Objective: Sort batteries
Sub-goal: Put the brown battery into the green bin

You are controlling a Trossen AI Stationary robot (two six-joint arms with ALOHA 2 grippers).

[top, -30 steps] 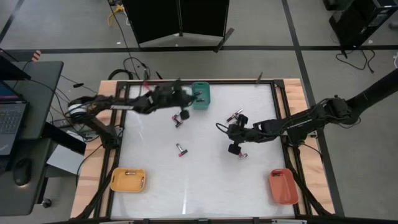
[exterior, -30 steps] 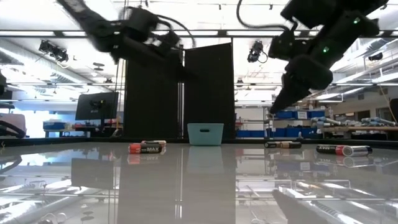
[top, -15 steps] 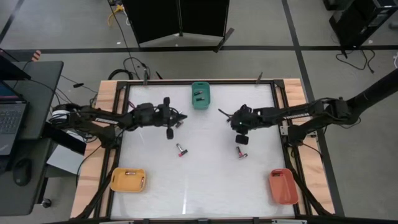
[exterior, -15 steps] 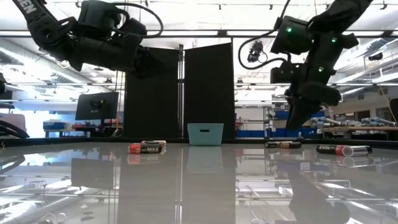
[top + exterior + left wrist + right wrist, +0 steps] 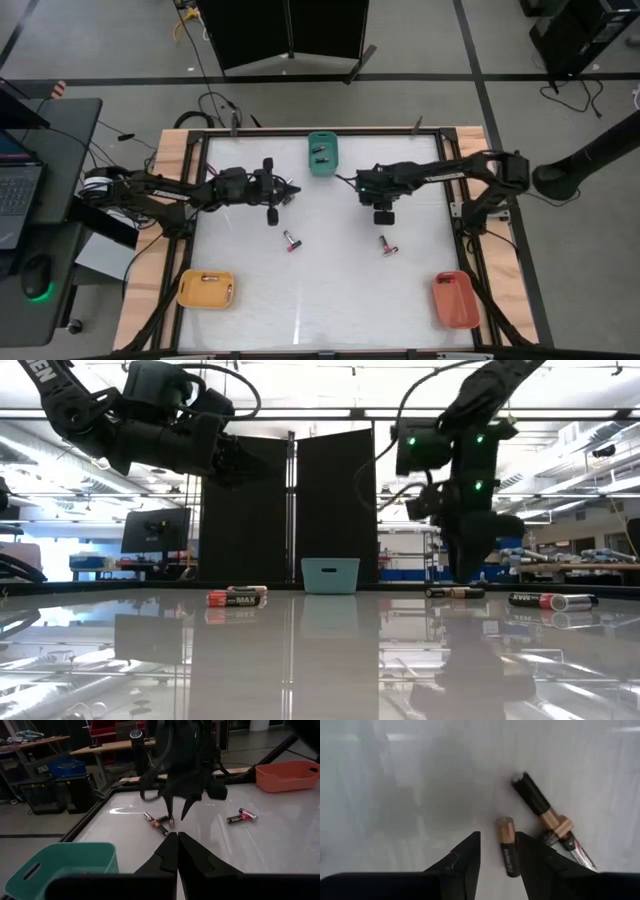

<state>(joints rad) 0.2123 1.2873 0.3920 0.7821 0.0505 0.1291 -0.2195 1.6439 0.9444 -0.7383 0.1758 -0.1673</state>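
As you look across the white table from its near edge, a yellow tray and an orange tray sit at the two near corners, the yellow one holding batteries. Farther in, two pairs of touching batteries lie apart on the bare surface, one left of centre and one right of it. Beyond them your right gripper points down with its fingers parted, a copper-topped battery lying between the tips and more batteries just beside it. Your left gripper hangs above the table at left, fingers pressed together on nothing. At the far edge, the teal tray holds two batteries.
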